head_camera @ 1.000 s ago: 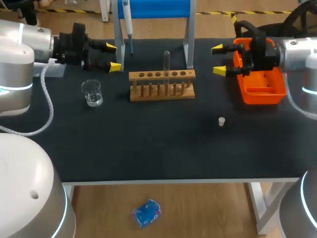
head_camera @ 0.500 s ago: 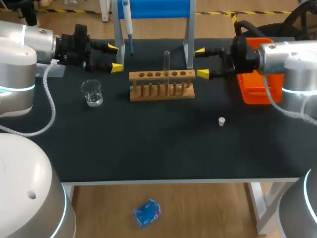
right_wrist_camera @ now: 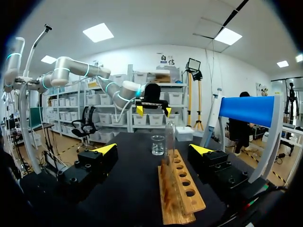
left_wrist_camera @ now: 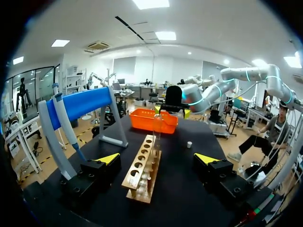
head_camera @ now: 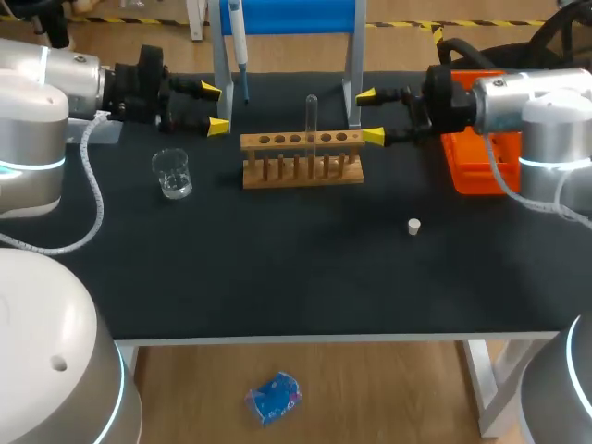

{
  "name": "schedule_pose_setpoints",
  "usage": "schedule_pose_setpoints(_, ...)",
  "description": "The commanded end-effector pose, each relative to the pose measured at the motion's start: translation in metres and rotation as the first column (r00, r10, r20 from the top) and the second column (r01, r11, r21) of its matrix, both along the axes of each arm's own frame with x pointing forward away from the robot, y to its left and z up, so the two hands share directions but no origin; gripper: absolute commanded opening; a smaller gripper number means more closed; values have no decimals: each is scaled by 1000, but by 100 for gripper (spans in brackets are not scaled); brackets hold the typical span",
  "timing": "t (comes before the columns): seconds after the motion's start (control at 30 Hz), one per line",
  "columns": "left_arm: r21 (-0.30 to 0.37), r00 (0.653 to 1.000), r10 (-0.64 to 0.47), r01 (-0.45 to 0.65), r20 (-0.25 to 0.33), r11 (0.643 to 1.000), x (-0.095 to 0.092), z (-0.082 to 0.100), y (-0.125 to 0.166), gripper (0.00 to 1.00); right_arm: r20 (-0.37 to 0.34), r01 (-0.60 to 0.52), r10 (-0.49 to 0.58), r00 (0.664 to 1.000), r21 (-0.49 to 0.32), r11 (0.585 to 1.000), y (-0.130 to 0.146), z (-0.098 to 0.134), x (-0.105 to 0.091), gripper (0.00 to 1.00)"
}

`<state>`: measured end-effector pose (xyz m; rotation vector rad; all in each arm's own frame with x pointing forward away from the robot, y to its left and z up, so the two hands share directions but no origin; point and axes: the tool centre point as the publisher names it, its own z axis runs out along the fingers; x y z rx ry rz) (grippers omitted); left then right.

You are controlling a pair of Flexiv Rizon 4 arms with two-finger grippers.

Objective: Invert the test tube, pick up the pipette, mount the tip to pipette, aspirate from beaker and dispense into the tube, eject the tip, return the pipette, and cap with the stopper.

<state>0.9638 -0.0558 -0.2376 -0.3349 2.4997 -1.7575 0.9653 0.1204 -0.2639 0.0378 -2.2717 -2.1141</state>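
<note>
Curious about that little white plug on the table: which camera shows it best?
The head view: the stopper stands alone on the black table, seen from above. The left wrist view shows only a distant speck past the rack; the right wrist view misses it.

Silver, cyan-ringed arms (head_camera: 42, 88); black, yellow-tipped left tool (head_camera: 212, 108), right tool (head_camera: 370, 116)

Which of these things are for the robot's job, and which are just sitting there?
For the job: test tube, beaker, pipette, stopper.
Just sitting there or holding things: wooden rack, blue stand, orange tray.
</note>
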Motion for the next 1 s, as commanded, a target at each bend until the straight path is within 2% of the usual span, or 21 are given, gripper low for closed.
schedule_pose_setpoints(0.03, 2, 1000, -1, 1, -1, 1000, 1, 0, 0, 100, -10, -17, 17, 1000, 9, 1000, 17, -9, 11, 100)
schedule_pose_setpoints(0.3, 2, 1000, -1, 1, -1, 1000, 1, 0, 0, 100, -23, -37, 38, 999, 43, 998, 37, -22, 19, 100)
schedule_pose_setpoints(0.8, 2, 1000, -1, 1, -1, 1000, 1, 0, 0, 100, -10, -93, 94, 996, 44, 995, 74, -20, 34, 100)
schedule_pose_setpoints(0.9, 2, 1000, -1, 1, -1, 1000, 1, 0, 0, 100, -16, -102, 103, 995, 42, 994, 80, -21, 34, 90)
schedule_pose_setpoints(1.0, 2, 1000, -1, 1, -1, 1000, 1, 0, 0, 100, -19, -107, 108, 994, 41, 993, 85, -23, 35, 88)
